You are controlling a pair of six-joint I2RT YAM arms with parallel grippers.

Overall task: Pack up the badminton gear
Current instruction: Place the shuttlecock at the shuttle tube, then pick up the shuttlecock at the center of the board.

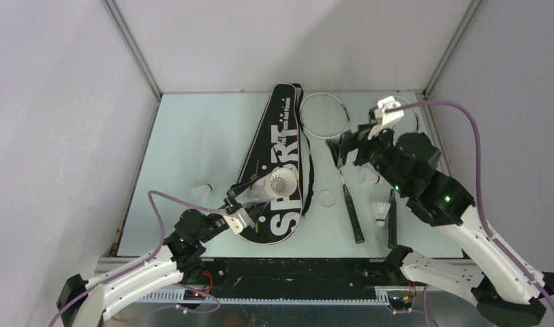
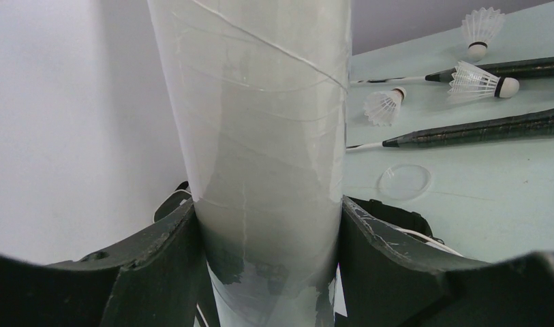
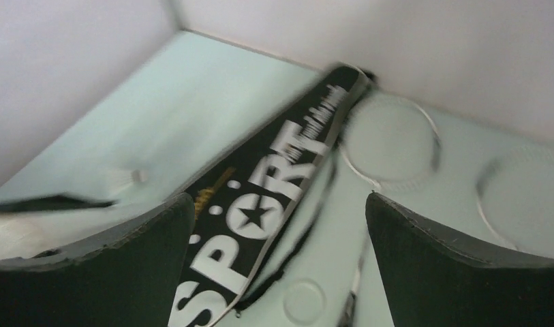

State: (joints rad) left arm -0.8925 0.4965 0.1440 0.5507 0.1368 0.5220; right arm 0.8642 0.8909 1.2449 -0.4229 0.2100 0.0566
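One black racket-shaped bag, lettered "SPORT" in white, lies flat on the pale green counter. Two silver-framed rackets with black handles lie to its right. The left end effector is clamped on a long white tube above the bag. The right end effector hangs with its fingers spread apart, empty. Small white feather shuttlecocks lie scattered on the counter.

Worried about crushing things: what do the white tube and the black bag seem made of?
The tube: likely spiral-wound card or thin plastic, slightly glossy; diagonal seam lines show. The bag: probably synthetic fabric, matte black, with printed white lettering.
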